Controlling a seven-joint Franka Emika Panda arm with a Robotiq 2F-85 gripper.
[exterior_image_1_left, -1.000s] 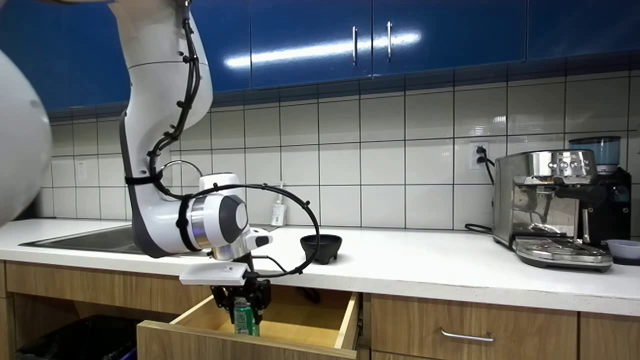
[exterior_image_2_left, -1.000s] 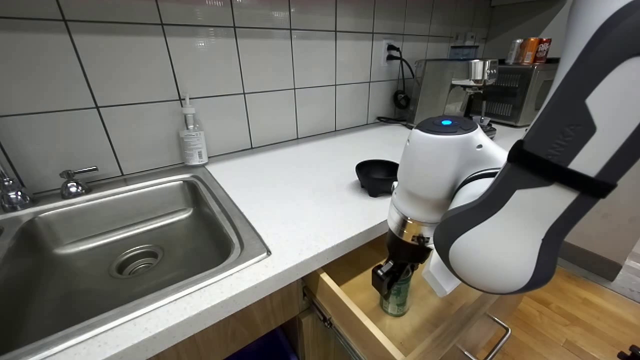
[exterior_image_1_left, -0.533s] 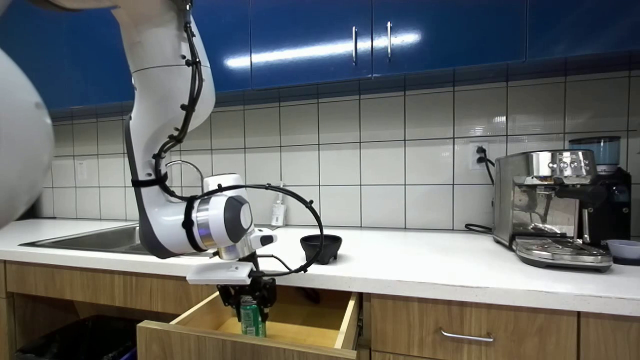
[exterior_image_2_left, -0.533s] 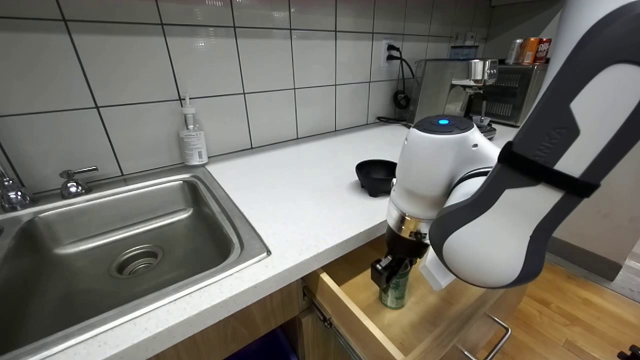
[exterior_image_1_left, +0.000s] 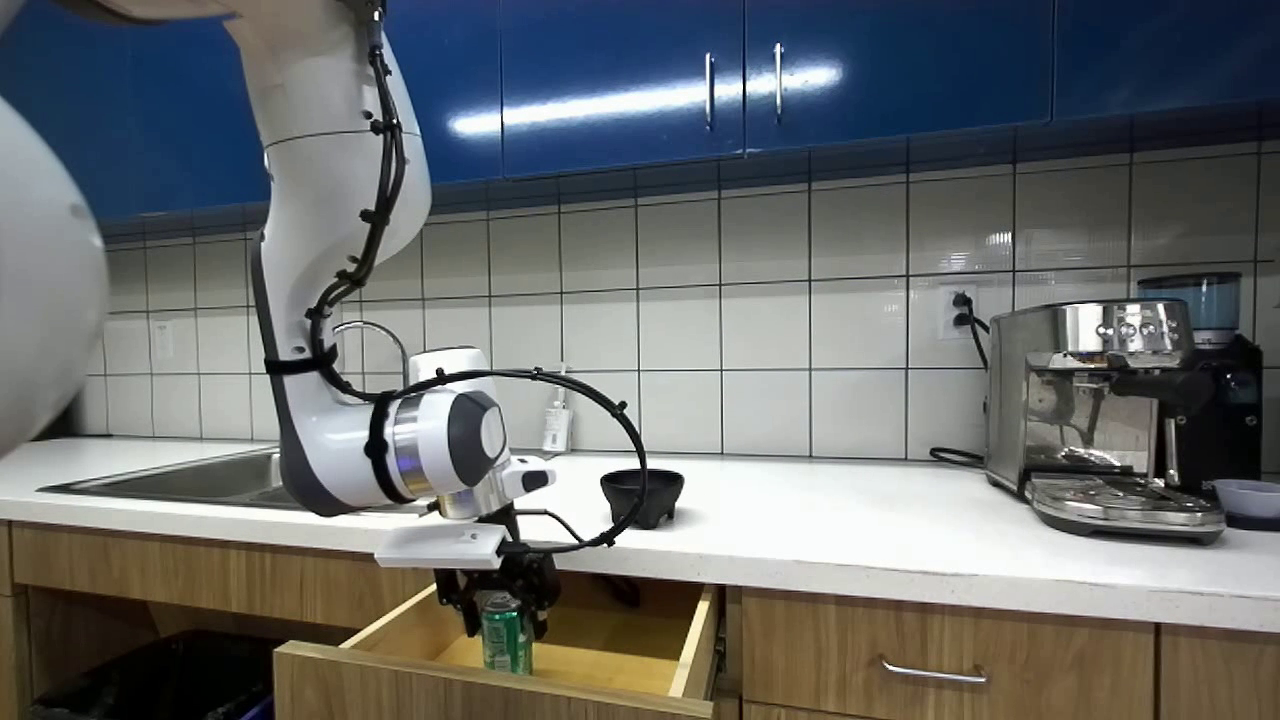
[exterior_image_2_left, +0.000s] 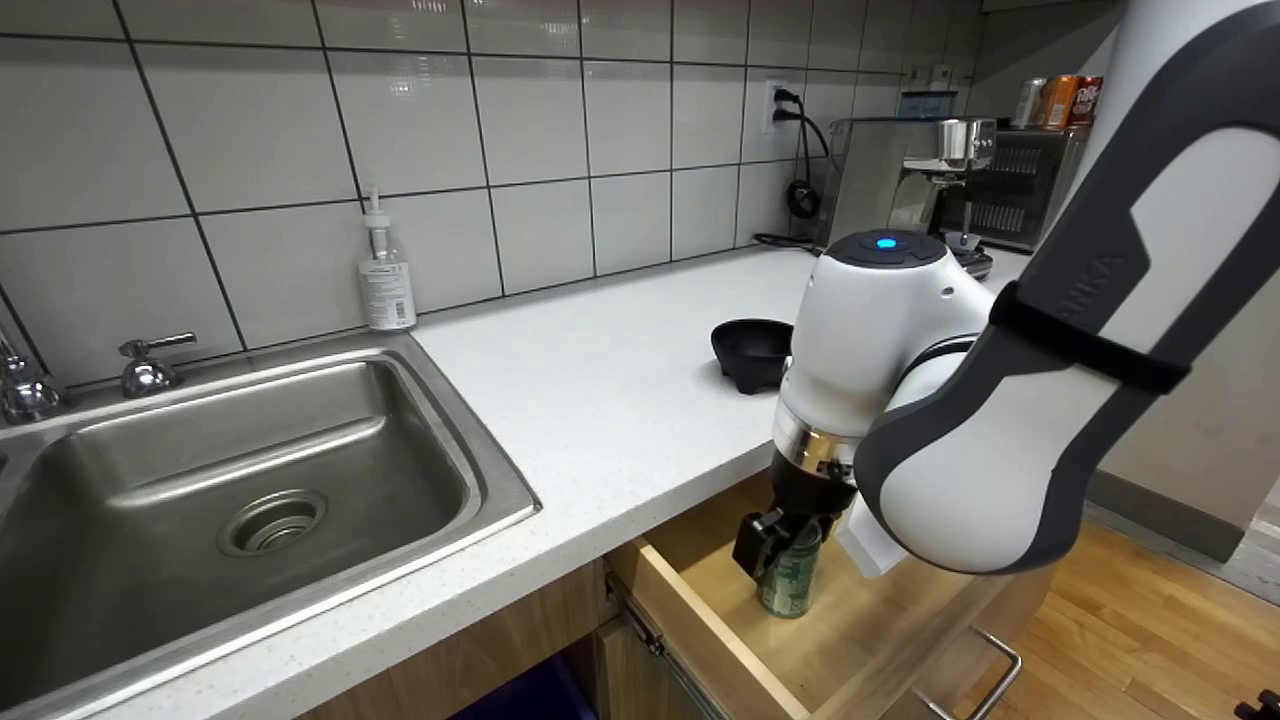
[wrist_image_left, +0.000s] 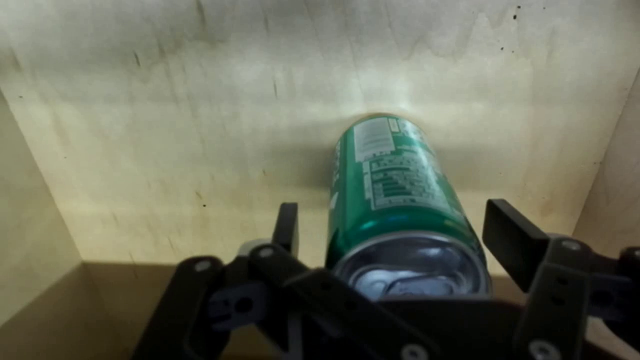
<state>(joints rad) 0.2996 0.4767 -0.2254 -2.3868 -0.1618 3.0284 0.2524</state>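
Observation:
A green can stands upright on the bare wooden floor of a pulled-out drawer, its silver lid and pull tab towards the wrist camera. My gripper is open around the can's upper part. Between each of the black fingers and the can's side a gap shows, so neither seems to touch it. In both exterior views the gripper points down into the drawer with the can between its fingers. Part of the lid is hidden behind the gripper's body in the wrist view.
The white counter overhangs the drawer's back, close to the arm. On it stand a black footed bowl and a coffee machine. A steel sink lies beside the drawer, with a soap bottle behind. Drawer walls surround the can.
Over the first half second the gripper and the can shifted together, rightward in an exterior view. Since then the fingers have spread away from the can, which has stayed in place.

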